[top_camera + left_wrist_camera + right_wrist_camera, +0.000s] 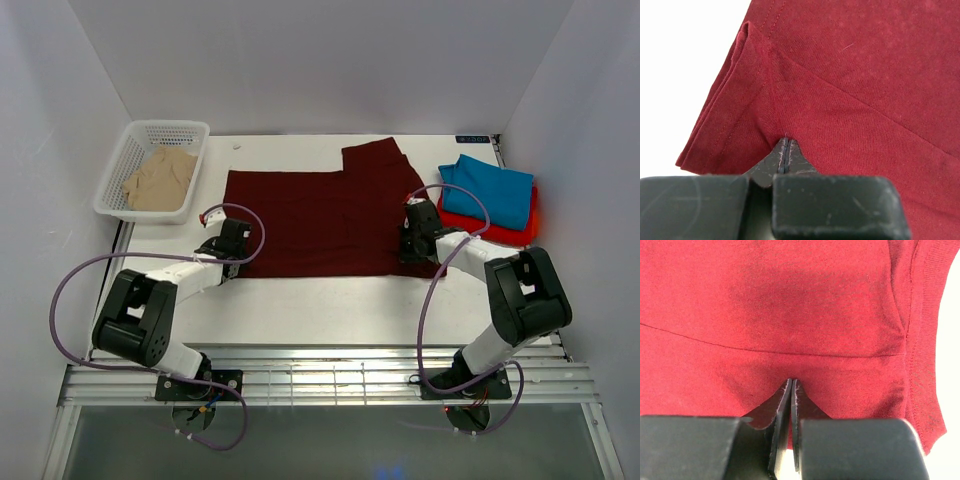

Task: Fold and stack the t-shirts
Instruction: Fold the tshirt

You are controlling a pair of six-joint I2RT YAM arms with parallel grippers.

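Observation:
The dark maroon t-shirt [320, 220] lies spread flat across the middle of the table, one sleeve pointing to the far side. My left gripper [234, 240] is at its left edge, shut on the cloth [850, 75], which creases away from the tips [784, 142]. My right gripper [415, 235] is at its right edge, shut on the cloth [765, 300] at the tips [791, 385]. The teal-blue t-shirt [490, 190] lies folded on top of the red-orange t-shirt [522, 232] at the right. The beige t-shirt [160, 178] lies crumpled in the basket.
A white plastic mesh basket [165, 126] stands at the far left corner. White walls close in the table on three sides. Bare table [330, 300] shows between the shirt and the arm bases.

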